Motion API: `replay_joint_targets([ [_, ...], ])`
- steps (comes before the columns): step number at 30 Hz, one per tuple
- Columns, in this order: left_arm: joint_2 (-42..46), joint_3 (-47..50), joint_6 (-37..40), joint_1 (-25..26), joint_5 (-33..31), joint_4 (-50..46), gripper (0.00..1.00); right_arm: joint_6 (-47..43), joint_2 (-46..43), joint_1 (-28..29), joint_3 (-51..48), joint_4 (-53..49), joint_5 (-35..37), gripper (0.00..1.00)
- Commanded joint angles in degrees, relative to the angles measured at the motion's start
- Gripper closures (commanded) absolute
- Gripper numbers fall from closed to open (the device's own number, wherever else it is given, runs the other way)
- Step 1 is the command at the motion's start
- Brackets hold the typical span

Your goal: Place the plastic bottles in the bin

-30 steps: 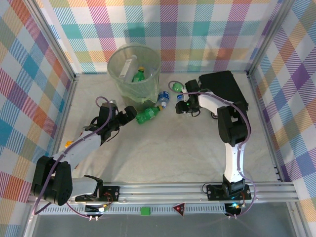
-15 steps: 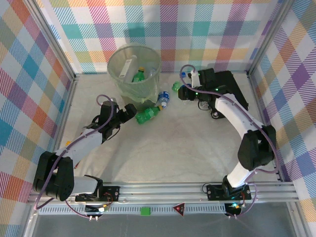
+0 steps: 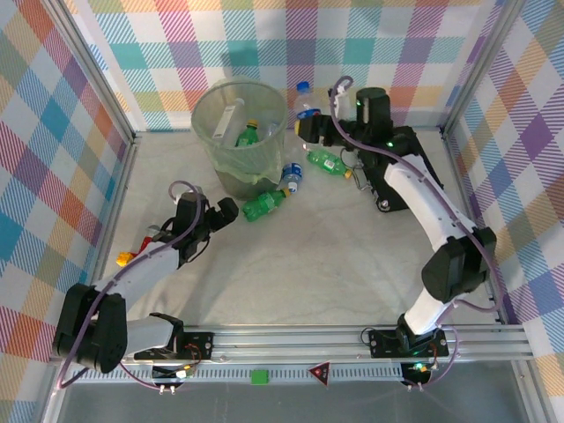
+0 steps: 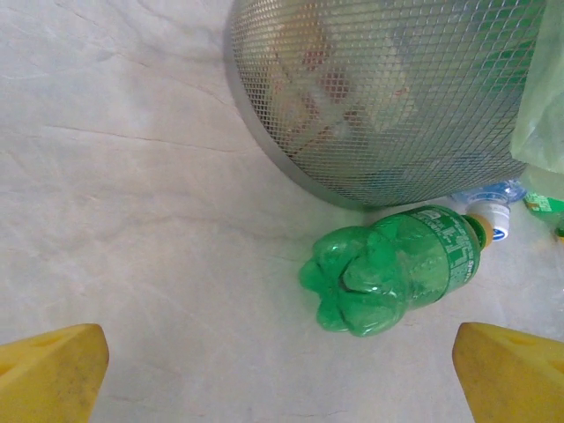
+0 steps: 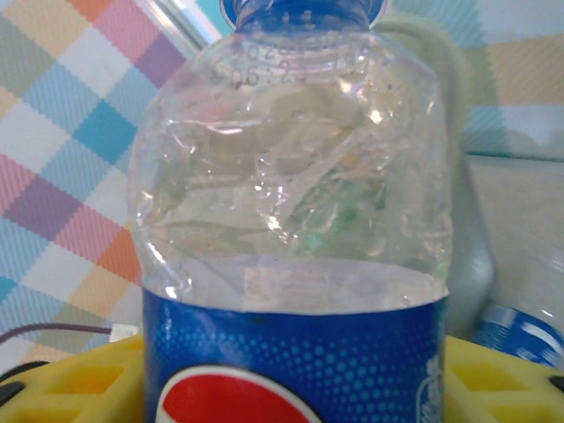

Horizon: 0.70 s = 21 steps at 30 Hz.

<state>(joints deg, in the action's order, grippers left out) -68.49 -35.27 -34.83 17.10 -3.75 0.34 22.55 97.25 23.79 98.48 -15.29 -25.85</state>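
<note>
Aluminium rail (image 3: 291, 339) carries both arm bases at the near edge of the worktop (image 3: 308, 264), which is covered with a pale, slightly creased sheet. Left claw (image 3: 227, 209) sits low over the sheet, jaws spread wide with nothing between them; its yellow pads (image 4: 53, 370) are blunt and matt.

Just beyond it a green bottle (image 4: 392, 278) lies on its side. It is translucent plastic, with its lobed base toward the claw and its yellowish cap toward the bin (image 4: 379, 97). A small clear bottle (image 3: 292, 179) with a white cap lies just beside that cap, at the bin's foot.

The bin is a round grey wire-mesh basket lined with a pale green translucent bag. Bottles lie inside, among them a yellow-capped green bottle (image 3: 248, 135). To the bin's right a second green bottle (image 3: 328, 162) lies on the sheet.

Right claw (image 3: 308, 125) is raised just right of the bin's rim, gripping a crumpled clear bottle (image 5: 295, 220) with a blue label and blue cap. A black rectangular case (image 3: 414, 154) sits behind the right arm. Pastel plaid panels (image 3: 370, 53) in metal frames wall three sides.
</note>
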Motion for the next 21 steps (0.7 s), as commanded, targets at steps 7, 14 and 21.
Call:
replay_joint_targets([
  [7, 7.9, 3.3, 4.6, -0.7, -4.8, -4.3, 0.0, 1.2, 14.6, 6.8, 18.4, -2.9, 2.0, 0.53],
  [14, 8.8, 4.1, 4.9, -0.8, -4.4, -4.5, 0.0, -0.7, 26.1, 9.7, 35.2, -11.3, 6.8, 0.54],
  [21, 9.5, 4.7, 5.6, -0.8, -3.4, -4.4, 0.0, -2.5, 33.1, 10.4, 46.3, -16.9, 11.9, 0.47],
])
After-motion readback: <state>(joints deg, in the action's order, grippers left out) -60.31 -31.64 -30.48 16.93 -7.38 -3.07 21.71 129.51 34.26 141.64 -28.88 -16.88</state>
